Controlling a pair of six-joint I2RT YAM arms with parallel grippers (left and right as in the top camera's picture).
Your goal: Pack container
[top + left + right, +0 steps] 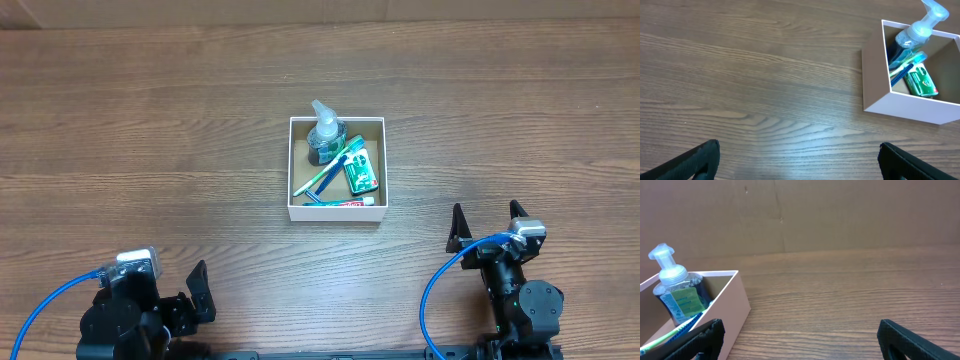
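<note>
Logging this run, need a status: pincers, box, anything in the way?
Left pincer open, empty. Right pincer open, empty. Box upright, holding bottle, toothbrushes, green packet. Nothing between pincers and box.

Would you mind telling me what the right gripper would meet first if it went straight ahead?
Probably nothing close: the right gripper points over bare table, the container lying off to its left; only the brown backboard stands ahead, depth unclear.

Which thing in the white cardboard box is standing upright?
The clear pump bottle of blue liquid; the toothbrushes and green packet lie low beside it.
</note>
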